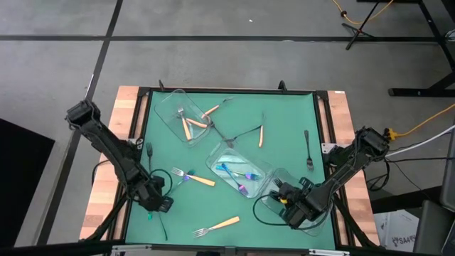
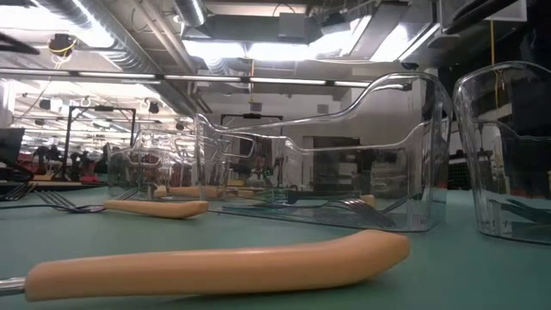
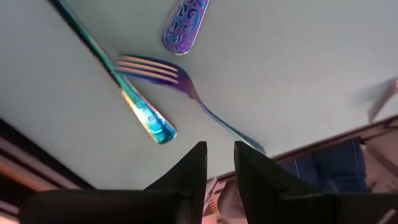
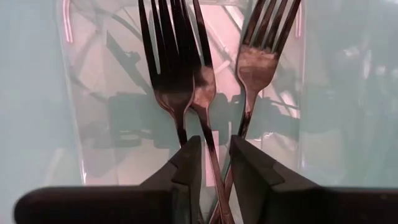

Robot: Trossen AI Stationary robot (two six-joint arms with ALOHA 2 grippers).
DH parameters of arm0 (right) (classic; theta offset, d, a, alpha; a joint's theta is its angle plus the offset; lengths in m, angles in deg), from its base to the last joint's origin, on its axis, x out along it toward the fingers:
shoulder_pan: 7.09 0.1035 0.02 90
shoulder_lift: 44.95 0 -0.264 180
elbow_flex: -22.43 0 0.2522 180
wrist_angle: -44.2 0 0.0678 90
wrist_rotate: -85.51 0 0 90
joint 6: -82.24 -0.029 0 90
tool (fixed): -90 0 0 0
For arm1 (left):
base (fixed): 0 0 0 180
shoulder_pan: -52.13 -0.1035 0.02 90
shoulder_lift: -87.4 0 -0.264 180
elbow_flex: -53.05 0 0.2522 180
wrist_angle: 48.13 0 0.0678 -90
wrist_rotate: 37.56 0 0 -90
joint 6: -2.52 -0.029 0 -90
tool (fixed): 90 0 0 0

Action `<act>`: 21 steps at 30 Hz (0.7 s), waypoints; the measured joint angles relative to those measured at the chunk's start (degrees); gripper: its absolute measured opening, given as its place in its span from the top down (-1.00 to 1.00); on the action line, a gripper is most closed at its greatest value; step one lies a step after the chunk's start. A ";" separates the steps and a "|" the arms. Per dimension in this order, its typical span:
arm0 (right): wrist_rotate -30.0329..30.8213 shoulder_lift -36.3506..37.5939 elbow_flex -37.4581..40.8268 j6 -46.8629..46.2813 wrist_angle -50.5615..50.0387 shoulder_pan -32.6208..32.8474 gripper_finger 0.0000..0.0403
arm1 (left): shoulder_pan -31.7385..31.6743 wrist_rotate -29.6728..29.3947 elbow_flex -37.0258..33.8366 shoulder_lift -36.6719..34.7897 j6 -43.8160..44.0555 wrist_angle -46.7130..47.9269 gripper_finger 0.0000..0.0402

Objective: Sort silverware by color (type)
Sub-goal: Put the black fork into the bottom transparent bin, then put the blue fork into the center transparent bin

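Observation:
My right gripper (image 4: 216,155) points down over the near-right clear tray (image 1: 311,225), open by a narrow gap. Three dark forks (image 4: 171,68) lie in that tray, and their thin handles (image 4: 214,163) cross beneath my fingertips, partly hidden by the fingers. My left gripper (image 3: 219,163) hangs open over the mat's near-left corner (image 1: 158,203), holding nothing. Just beyond it an iridescent fork (image 3: 158,70), a teal-blue handle (image 3: 137,106) and a purple patterned handle (image 3: 185,25) lie flat on the mat. Neither gripper shows in the low view.
The far-left tray (image 1: 169,103) holds orange-handled pieces; the middle tray (image 1: 213,158) holds iridescent ones. Loose on the green mat lie orange-handled forks (image 1: 217,226) (image 1: 193,178), an orange handle (image 1: 261,135), a dark fork (image 1: 308,149) and dark pieces (image 1: 238,134). Wooden rails edge the mat.

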 joint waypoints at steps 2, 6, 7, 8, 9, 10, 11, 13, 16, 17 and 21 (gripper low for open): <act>-0.01 0.00 0.00 0.00 0.01 -0.01 0.62 | 0.00 0.05 0.00 1.98 0.02 -1.24 0.63; 0.00 0.00 0.00 -0.01 0.02 0.00 0.62 | 0.00 0.05 -0.02 5.18 0.15 -3.82 0.63; -0.01 0.00 0.00 -0.01 0.01 0.00 0.62 | 0.00 0.07 -0.02 5.89 0.15 -4.46 0.63; 0.00 0.00 0.00 -0.02 0.02 0.00 0.62 | 0.00 0.09 -0.02 6.50 0.17 -5.17 0.63; -0.02 0.00 0.00 -0.02 0.02 0.00 0.62 | 0.00 0.23 -0.02 7.11 0.31 -5.84 0.63; -0.02 0.00 0.00 -0.02 0.02 0.00 0.62 | 0.00 0.48 -0.02 7.62 0.96 -6.47 0.63; -0.01 0.00 0.00 -0.02 0.02 0.00 0.62 | 0.00 0.88 -0.02 8.14 1.49 -6.83 0.63; 0.00 0.00 0.00 -0.02 0.02 0.00 0.62 | 0.00 1.83 -0.04 9.04 1.51 -7.57 0.63; -0.02 0.00 0.00 -0.04 0.06 0.00 0.62 | 0.47 2.86 -0.04 10.19 1.73 -8.45 0.63; -0.02 0.00 0.00 -0.03 0.07 -0.01 0.62 | 0.69 2.86 -0.04 10.65 2.24 -8.82 0.63; -0.02 0.00 0.00 -0.04 0.14 0.00 0.62 | 1.53 2.61 -0.04 12.27 5.31 -9.21 0.63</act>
